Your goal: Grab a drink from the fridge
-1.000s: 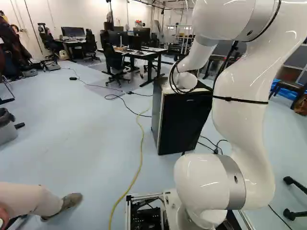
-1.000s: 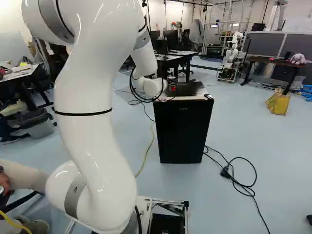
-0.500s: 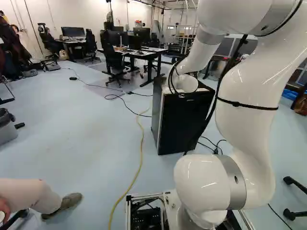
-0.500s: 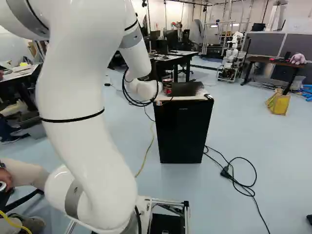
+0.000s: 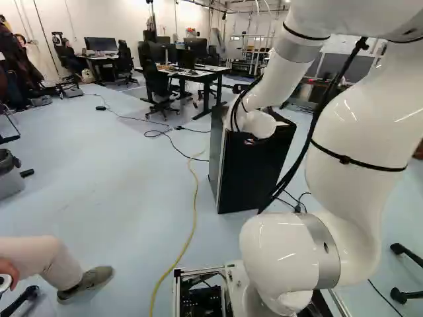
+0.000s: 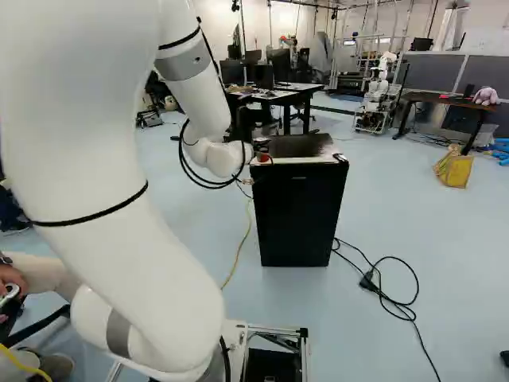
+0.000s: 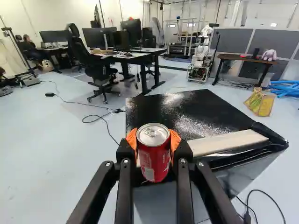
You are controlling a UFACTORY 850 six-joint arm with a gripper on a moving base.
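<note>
— How is the end effector, please?
— It is grasping the red can, with an orange pad on each side. The lid of the can faces up.
— And where exactly is this can?
— It is by the upper edge of the black fridge. Whether it also touches the fridge, I cannot tell.
— What is around the fridge?
— On the floor, a black cable lies near it, and a yellow cable too. Beyond stand a desk with screens and a chair. Another robot is well apart from the fridge, as is a yellow bag.
</note>
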